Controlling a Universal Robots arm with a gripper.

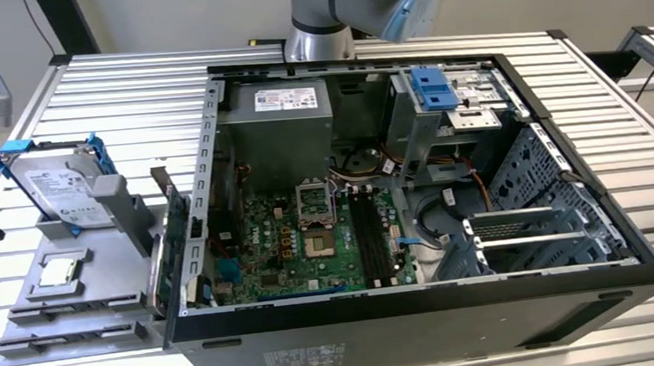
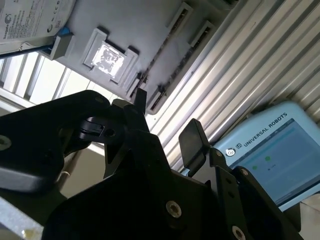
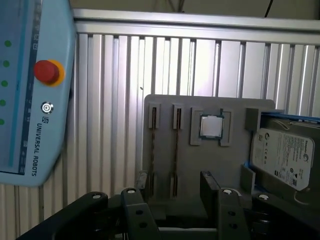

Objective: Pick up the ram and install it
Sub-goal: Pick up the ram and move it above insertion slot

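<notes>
Slatted worktop (image 1: 102, 86) is mostly taken up by an open PC case (image 1: 430, 331), with a grey tray (image 1: 90, 251) parked just beside it. The ram (image 3: 176, 150) is seen standing edge-up in a tray slot. The gripper (image 3: 172, 192) is held over it, fingers spread wide, nothing gripped.

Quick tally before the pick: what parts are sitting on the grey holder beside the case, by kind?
ram sticks, standing on edge side by side: 2
processor chip: 1
hard drive in blue brackets: 1
green circuit card, standing at the edge: 1
Total: 5
</notes>
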